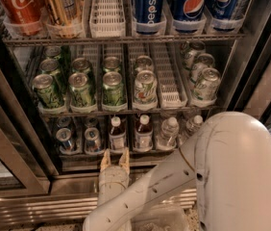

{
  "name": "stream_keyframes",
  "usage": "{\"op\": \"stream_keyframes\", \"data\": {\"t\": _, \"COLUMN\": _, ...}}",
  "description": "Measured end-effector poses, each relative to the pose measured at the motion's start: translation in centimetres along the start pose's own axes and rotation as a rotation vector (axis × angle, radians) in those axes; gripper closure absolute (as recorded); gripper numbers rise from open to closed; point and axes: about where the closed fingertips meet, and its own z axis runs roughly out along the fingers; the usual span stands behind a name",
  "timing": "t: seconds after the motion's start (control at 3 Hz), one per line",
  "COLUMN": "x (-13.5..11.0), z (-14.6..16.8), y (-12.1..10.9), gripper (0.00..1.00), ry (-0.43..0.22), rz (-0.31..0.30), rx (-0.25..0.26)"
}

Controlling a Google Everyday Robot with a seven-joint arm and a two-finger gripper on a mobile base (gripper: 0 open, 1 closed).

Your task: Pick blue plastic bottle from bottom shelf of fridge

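We see the fridge (15, 129) with its door open, and the white arm (231, 172) reaches in from the lower right. The claw (115, 159) is at the front edge of the bottom shelf (78, 156), low in the middle of the view, and it points upward toward the drinks. Its two fingers (124, 158) stand apart with an open gap between them, and they do not touch any drink.

The blue plastic bottle (117, 134) stands upright on the bottom shelf, just above the claw and in line with the gap. It has a white cap, a dark reddish neck and a pale label. Just beside it on the right stands a second bottle (143, 133) of the same kind, and further to the right are two clear water bottles (166, 133). On the left side of the same shelf we see small cans (64, 139) with their tops toward us.

The rack above carries rows of green cans (81, 88). On the top rack stand blue Pepsi cans (188, 4) on the right and a red Coca-Cola can (20, 4) on the left.
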Motion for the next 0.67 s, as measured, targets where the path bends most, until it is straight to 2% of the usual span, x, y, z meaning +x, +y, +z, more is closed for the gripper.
{"op": "stream_keyframes", "data": {"t": 0.67, "x": -2.3, "z": 0.9, "y": 0.7, "gripper": 0.39, "ry": -0.059, "rz": 0.026, "rx": -0.010}}
